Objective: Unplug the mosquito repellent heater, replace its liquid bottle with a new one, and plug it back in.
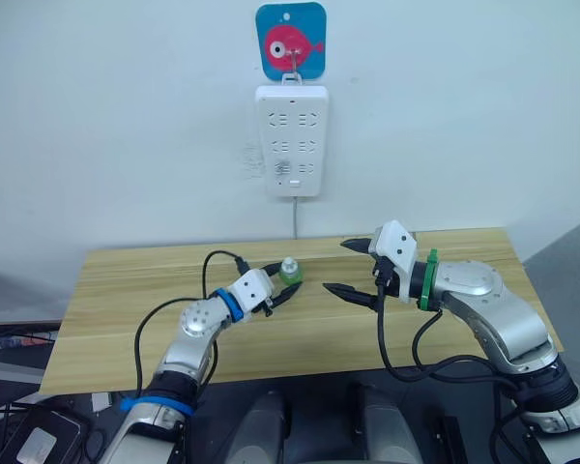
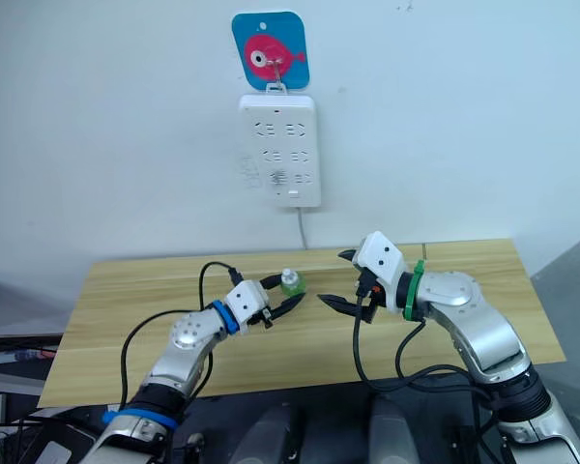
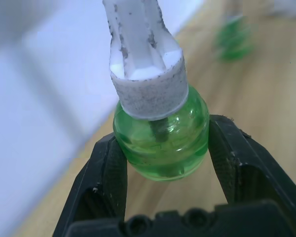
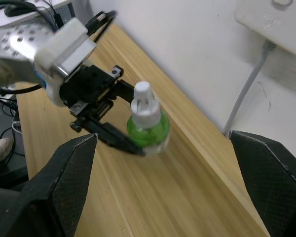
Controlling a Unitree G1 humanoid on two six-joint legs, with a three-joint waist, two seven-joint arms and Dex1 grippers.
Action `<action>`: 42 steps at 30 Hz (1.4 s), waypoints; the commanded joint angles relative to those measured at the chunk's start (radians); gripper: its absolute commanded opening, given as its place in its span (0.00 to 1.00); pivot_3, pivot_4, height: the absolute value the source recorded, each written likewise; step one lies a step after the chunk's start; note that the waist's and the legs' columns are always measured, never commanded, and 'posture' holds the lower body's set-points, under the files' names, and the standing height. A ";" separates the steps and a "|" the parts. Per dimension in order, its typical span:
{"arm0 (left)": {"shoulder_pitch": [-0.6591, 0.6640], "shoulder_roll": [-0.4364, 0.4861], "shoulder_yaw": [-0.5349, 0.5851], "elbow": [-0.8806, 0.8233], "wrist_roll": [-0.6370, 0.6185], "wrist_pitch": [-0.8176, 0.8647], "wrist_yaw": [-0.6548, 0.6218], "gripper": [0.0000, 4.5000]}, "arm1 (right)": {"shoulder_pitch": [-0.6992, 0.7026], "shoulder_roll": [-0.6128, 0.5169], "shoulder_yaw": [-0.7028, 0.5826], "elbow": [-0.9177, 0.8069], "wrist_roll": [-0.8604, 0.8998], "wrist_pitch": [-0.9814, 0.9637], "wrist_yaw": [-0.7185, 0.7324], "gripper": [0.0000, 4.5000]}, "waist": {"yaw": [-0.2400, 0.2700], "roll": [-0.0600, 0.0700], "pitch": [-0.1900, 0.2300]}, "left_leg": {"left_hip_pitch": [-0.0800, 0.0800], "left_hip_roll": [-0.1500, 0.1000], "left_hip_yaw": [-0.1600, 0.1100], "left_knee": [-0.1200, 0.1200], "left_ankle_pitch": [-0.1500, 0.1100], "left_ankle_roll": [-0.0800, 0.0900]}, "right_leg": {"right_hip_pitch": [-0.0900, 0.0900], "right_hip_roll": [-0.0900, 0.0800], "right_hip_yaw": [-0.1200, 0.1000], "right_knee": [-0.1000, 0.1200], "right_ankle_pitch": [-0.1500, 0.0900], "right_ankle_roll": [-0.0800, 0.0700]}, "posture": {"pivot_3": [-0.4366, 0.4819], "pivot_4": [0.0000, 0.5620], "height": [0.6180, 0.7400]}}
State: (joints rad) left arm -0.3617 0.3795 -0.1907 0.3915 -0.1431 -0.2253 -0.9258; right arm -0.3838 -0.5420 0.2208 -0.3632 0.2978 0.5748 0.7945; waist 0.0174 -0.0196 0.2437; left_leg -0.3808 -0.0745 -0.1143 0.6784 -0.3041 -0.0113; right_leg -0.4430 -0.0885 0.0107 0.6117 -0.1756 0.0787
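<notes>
Left gripper point(image 1: 282, 286) closed around green translucent liquid bottle point(image 1: 289, 271) with scuffed white ribbed cap, upright above light wooden table point(image 1: 126, 300). Bottle's lower half mostly visible between black fingers point(image 3: 106, 177). Right gripper point(image 1: 353, 268) wide open, empty, just beside. Heater unit not discernible. White power strip point(image 1: 291, 139) on wall, cord partly hidden behind table.

green liquid bottle point(image 3: 161, 143), white cap, upright above table, clamped.
</notes>
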 commanded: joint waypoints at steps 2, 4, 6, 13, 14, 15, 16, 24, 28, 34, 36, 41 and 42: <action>-0.074 0.022 -0.035 -0.125 -0.096 0.154 -0.186 0.49 | -0.025 0.033 -0.001 0.001 0.025 -0.011 0.017 1.00 | 0.000 0.000 0.000 | -0.001 0.000 0.000 0.000 0.000 0.000 | 0.000 0.000 0.000 0.000 0.000 0.000 | 0.57 0.43 1.00; -0.100 0.022 -0.034 -0.127 -0.106 0.189 -0.216 0.49 | -0.026 0.045 -0.001 -0.001 0.021 -0.008 0.012 1.00 | 0.000 0.000 0.000 | -0.001 0.000 0.000 0.000 0.000 0.000 | 0.000 0.000 0.000 0.000 0.000 0.000 | 0.55 0.42 1.00; -0.121 0.018 -0.036 -0.110 -0.091 0.179 -0.224 0.49 | -0.021 0.059 -0.002 -0.004 0.009 -0.013 -0.006 1.00 | -0.001 0.000 0.000 | -0.001 0.000 0.000 0.000 0.000 0.000 | 0.000 0.000 0.000 0.000 0.000 0.000 | 0.54 0.41 1.00; -0.137 -0.011 -0.041 -0.114 -0.089 0.207 -0.232 0.49 | 0.000 0.095 -0.018 -0.024 0.010 -0.013 -0.052 0.96 | -0.004 0.000 0.000 | -0.001 0.000 0.001 0.000 0.001 -0.001 | -0.001 0.000 0.001 0.000 0.000 0.000 | 0.51 0.39 1.00; -0.138 -0.013 -0.041 -0.113 -0.087 0.206 -0.232 0.49 | 0.003 0.098 -0.020 -0.027 0.014 -0.013 -0.053 0.91 | -0.004 0.000 0.000 | -0.001 0.000 0.001 0.001 0.001 -0.001 | -0.001 0.000 0.001 0.000 0.000 0.000 | 0.51 0.39 1.00; -0.139 -0.014 -0.041 -0.112 -0.086 0.205 -0.233 0.49 | 0.005 0.102 -0.020 -0.030 0.017 -0.012 -0.056 0.86 | -0.006 0.000 0.000 | -0.001 0.000 0.001 0.001 0.001 -0.001 | 0.000 0.000 0.001 0.000 0.000 0.000 | 0.51 0.38 1.00; -0.141 -0.016 -0.040 -0.109 -0.084 0.204 -0.232 0.49 | 0.006 0.103 -0.019 -0.032 0.020 -0.011 -0.056 0.78 | -0.008 0.000 0.000 | -0.001 0.000 0.001 0.001 0.001 -0.001 | 0.000 0.000 0.001 0.000 0.000 0.000 | 0.51 0.38 1.00; -0.124 -0.021 -0.038 -0.139 -0.085 0.212 -0.225 0.49 | 0.014 0.100 -0.005 -0.043 0.025 -0.012 -0.038 0.22 | -0.010 0.000 0.000 | -0.001 0.000 0.001 0.001 0.001 -0.001 | -0.001 0.000 0.001 0.000 0.000 0.000 | 0.53 0.38 1.00; -0.093 -0.005 -0.043 -0.180 -0.083 0.209 -0.231 0.49 | 0.012 0.106 -0.009 -0.050 0.053 0.004 -0.023 0.22 | -0.010 0.000 0.000 | -0.001 0.000 0.001 0.001 0.001 -0.001 | -0.001 0.000 0.001 0.000 0.000 0.000 | 0.56 0.38 1.00; -0.051 0.054 -0.081 -0.332 -0.121 0.226 -0.327 0.49 | -0.125 0.055 0.035 0.067 0.112 -0.081 0.255 0.22 | -0.010 0.001 -0.001 | 0.000 0.000 0.002 0.001 0.001 -0.001 | -0.001 0.000 0.002 0.000 0.000 0.000 | 0.58 0.35 1.00; -0.051 0.073 -0.100 -0.370 -0.137 0.234 -0.378 0.49 | -0.193 0.039 0.068 0.158 0.119 -0.149 0.411 0.22 | -0.010 0.001 -0.001 | 0.000 0.000 0.002 0.001 0.001 -0.001 | 0.000 0.000 0.002 0.000 0.000 0.000 | 0.60 0.34 1.00; -0.060 0.114 -0.121 -0.410 -0.157 0.249 -0.466 0.49 | -0.318 0.045 0.094 0.338 0.100 -0.272 0.617 0.22 | -0.006 0.001 -0.002 | 0.000 0.000 0.002 0.001 0.001 -0.001 | 0.000 0.000 0.002 0.000 0.000 0.000 | 0.63 0.33 1.00; -0.060 0.119 -0.120 -0.411 -0.160 0.252 -0.475 0.49 | -0.331 0.045 0.093 0.358 0.096 -0.285 0.635 0.22 | -0.003 0.001 -0.002 | 0.000 0.000 0.002 0.001 0.001 -0.001 | 0.000 0.000 0.002 0.000 0.000 0.000 | 0.64 0.32 1.00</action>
State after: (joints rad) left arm -0.4194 0.5101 -0.2593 0.0428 -0.2749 0.0280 -1.3505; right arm -0.6751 -0.5087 0.3369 -0.0099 0.3836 0.3429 1.4096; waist 0.0141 -0.0187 0.2418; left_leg -0.3812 -0.0750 -0.1121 0.6793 -0.3034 -0.0125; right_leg -0.4436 -0.0881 0.0124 0.6118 -0.1753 0.0787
